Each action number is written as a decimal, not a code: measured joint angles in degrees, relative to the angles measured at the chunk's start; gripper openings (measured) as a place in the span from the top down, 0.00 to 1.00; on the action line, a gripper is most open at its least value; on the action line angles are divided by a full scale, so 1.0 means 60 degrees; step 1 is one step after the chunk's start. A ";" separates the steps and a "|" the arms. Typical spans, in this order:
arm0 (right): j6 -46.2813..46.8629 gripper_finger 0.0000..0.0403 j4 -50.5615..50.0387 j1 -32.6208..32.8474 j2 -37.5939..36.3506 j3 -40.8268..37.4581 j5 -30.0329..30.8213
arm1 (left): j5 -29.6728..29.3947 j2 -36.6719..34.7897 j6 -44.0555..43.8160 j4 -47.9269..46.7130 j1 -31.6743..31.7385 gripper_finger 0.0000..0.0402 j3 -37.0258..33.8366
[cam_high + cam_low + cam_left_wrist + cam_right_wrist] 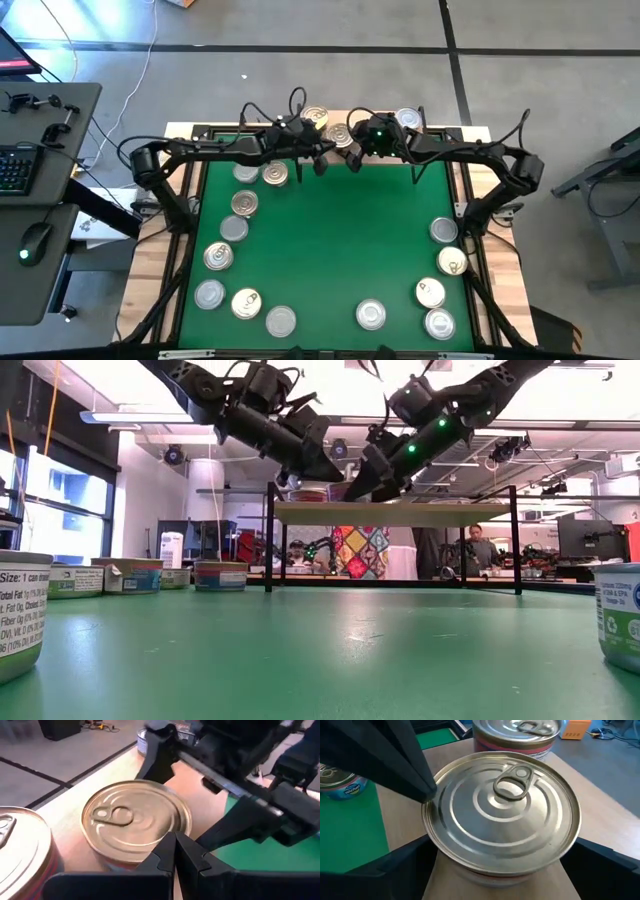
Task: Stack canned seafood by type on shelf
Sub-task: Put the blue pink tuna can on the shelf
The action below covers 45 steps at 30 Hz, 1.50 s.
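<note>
Your right gripper [352,158] sits over the far middle of the table, above the shelf [395,513], with its fingers spread wide on either side of a gold-lidded tin [502,812]. That tin stands upright on the wooden board, and the fingers flank it; you cannot tell from these views whether they press its sides. Just beyond it on the board stands a second tin [516,736] with a pink label.

Your left gripper [318,160] is close beside the right one, also over the shelf, with its fingers [175,851] pressed together and nothing between them. It points at the same part of the board, where a gold tin [136,822] lies just ahead of its tips.

More tins rest on the green mat [340,250]: a loose row curving down the left side [218,256], and a group near the right edge [443,262]. A few more sit along the near edge [371,315].

In the low view the shelf stands on thin black legs at the far side of the mat.
</note>
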 joint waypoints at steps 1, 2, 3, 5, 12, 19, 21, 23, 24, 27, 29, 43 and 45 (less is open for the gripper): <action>-0.0014 0.03 -0.0033 0.0000 -0.0077 0.0000 0.0010 | -0.0005 0.0002 -0.0048 -0.0039 0.0037 1.00 0.0000; -0.0016 0.03 -0.0064 -0.0004 -0.0157 0.0000 0.0016 | -0.0009 0.0009 -0.0063 -0.0056 0.0070 1.00 0.0000; -0.0022 0.03 -0.0100 0.0000 -0.0247 0.0000 0.0024 | -0.0012 0.0009 -0.0076 -0.0067 0.0086 1.00 0.0000; -0.0037 0.03 -0.0285 0.0000 -0.0436 0.0000 0.0020 | -0.0066 -0.0015 -0.0083 -0.0097 0.0103 1.00 -0.0004; -0.0045 0.03 -0.0956 0.0030 -0.0937 0.0000 -0.0010 | -0.0394 -0.0020 -0.0080 -0.0115 0.0123 1.00 -0.0022; 0.0186 0.03 -0.1756 0.0040 -0.1037 0.0000 0.0894 | -0.0611 0.0001 -0.0072 0.0047 0.0121 1.00 -0.0058; 0.0207 0.03 -0.2041 0.0036 -0.1040 0.0000 0.1182 | -0.0617 -0.0061 -0.0028 0.0076 0.0085 1.00 -0.0058; 0.0244 0.03 -0.2277 0.0036 -0.1040 -0.0007 0.1432 | -0.0620 -0.0240 0.0060 0.0050 0.0035 1.00 -0.0058; 0.0314 0.03 -0.2339 0.0036 -0.1040 -0.0007 0.1613 | -0.0623 -0.0350 0.0116 0.0046 0.0006 1.00 -0.0062; 0.0577 0.03 -0.2437 0.0036 -0.1040 -0.0007 0.2155 | -0.0627 -0.0740 0.0190 0.0080 -0.0053 1.00 -0.0062; 0.0719 0.03 -0.2480 0.0033 -0.1040 -0.0007 0.2257 | -0.0621 -0.1026 0.0203 0.0046 -0.0084 1.00 -0.0062; 0.0012 0.04 -0.3105 0.0848 -0.1976 -0.0011 0.1118 | -0.0779 -0.1856 0.0751 -0.2055 -0.0097 1.00 -0.0047; -0.0071 0.06 -0.3128 0.0960 -0.1963 -0.0011 0.0535 | -0.0800 -0.1856 0.0861 -0.2249 -0.0137 1.00 -0.0047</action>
